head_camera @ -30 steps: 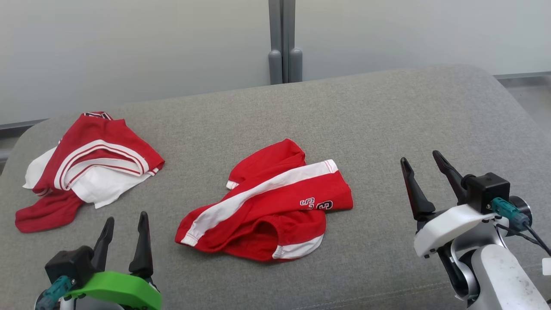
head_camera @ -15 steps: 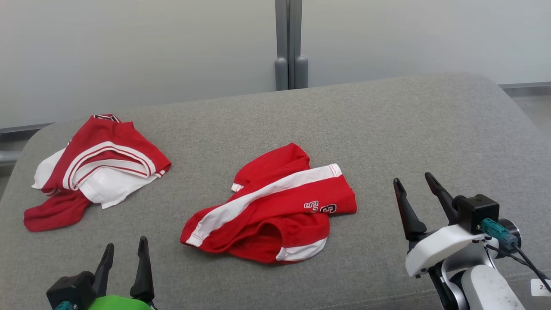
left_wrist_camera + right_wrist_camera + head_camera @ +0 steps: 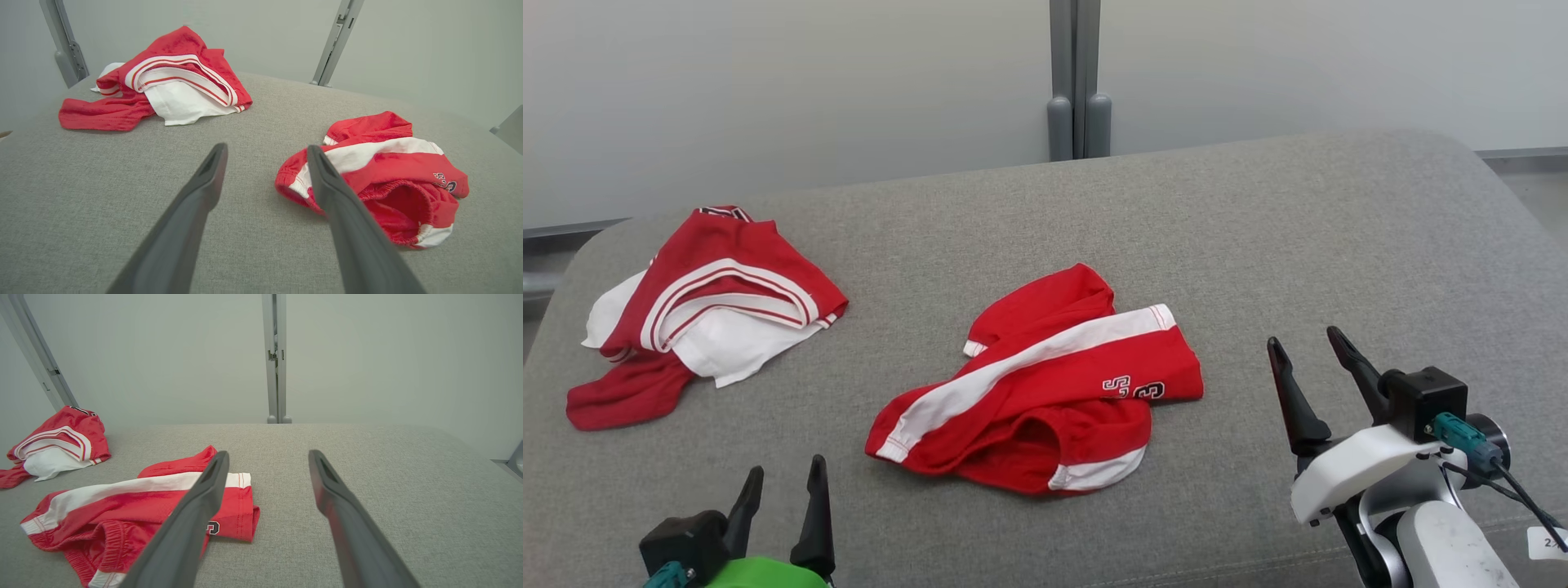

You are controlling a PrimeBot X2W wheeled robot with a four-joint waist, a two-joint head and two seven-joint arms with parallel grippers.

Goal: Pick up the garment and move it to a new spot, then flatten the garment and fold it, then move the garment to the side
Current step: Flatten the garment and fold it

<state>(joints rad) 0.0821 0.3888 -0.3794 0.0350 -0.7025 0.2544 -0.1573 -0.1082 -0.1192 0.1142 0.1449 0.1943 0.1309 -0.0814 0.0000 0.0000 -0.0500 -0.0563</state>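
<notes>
The left gripper (image 3: 787, 465) and right gripper (image 3: 1301, 336), both spread wide and empty, have lowered slightly but are still clear of the crumpled shorts (image 3: 1045, 392) on the cushion (image 3: 1258, 245), so pickup hasn't begun.

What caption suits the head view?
Red shorts and top lie crumpled on a grey cushion; left claw, right claw open.

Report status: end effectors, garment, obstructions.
Left end effector open, empty; right end effector open, empty. Red shorts crumpled centre, untouched. Second garment far left, apart.
</notes>
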